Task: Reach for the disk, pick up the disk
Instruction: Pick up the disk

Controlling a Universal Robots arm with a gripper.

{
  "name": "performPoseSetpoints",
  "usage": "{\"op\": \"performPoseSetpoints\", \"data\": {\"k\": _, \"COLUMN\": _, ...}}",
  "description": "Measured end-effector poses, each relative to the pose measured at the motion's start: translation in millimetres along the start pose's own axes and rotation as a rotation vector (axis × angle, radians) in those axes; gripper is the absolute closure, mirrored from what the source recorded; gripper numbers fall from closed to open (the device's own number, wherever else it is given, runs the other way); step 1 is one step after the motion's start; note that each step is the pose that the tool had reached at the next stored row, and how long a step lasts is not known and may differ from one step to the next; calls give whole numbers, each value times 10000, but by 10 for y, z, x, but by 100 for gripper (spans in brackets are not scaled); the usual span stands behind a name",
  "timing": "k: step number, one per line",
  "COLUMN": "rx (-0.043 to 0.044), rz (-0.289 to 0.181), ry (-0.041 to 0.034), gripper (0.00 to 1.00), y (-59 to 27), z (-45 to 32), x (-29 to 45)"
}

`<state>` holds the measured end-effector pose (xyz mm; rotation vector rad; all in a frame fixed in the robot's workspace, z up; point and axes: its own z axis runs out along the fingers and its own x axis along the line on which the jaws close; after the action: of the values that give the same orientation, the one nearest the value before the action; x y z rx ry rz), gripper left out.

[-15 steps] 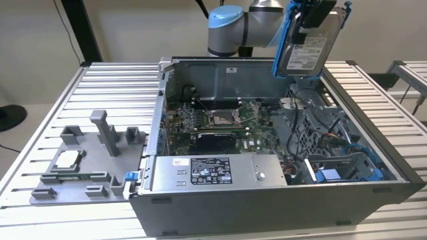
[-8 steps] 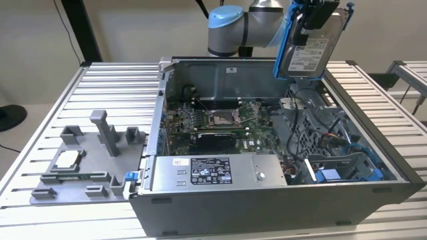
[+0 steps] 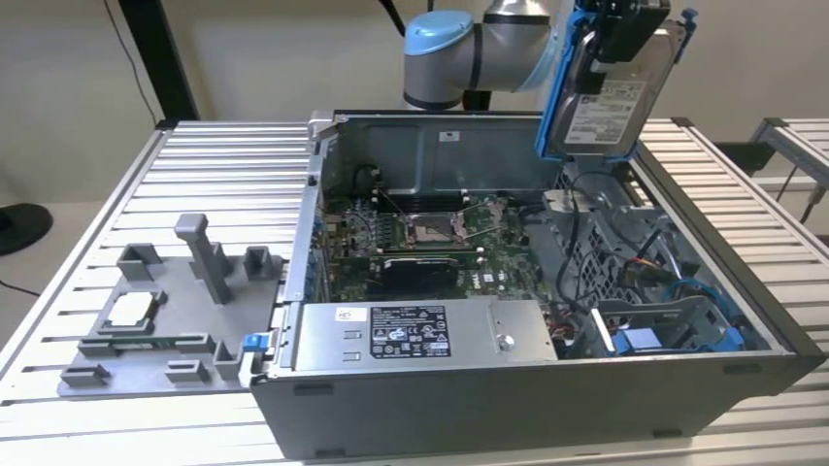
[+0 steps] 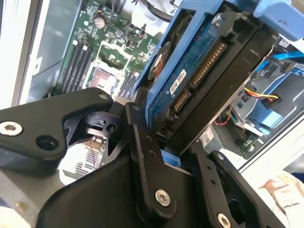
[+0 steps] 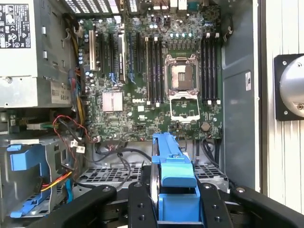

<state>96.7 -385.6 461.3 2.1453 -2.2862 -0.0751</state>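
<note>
The disk (image 3: 607,105) hangs upright above the open computer case's far right corner, its white label facing the exterior camera and its blue bracket (image 3: 560,78) running along its edge. My gripper (image 3: 622,39) is shut on the disk from above. In the second wrist view the disk (image 4: 190,71) shows its blue circuit side, clamped between black fingers (image 4: 142,156). The first wrist view looks down the disk's blue bracket (image 5: 173,173) edge-on, held in my gripper (image 5: 173,202), with the motherboard (image 5: 156,80) well below.
The open computer case (image 3: 518,388) sits on a slatted metal table (image 3: 208,165). Inside are a grey power supply box (image 3: 414,332), cables and a blue drive bay (image 3: 674,335). A grey fixture (image 3: 155,320) holding a small silver chip (image 3: 130,309) stands on the exterior view's left.
</note>
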Motion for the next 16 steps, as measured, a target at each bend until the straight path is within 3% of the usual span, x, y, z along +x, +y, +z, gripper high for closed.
{"op": "performPoseSetpoints", "data": {"k": 12, "rx": -18, "rz": 6, "ry": 2, "gripper": 100, "y": -46, "z": -8, "x": 199}}
{"op": "performPoseSetpoints", "data": {"k": 16, "rx": -18, "rz": 11, "ry": 0, "gripper": 100, "y": -48, "z": -8, "x": 217}}
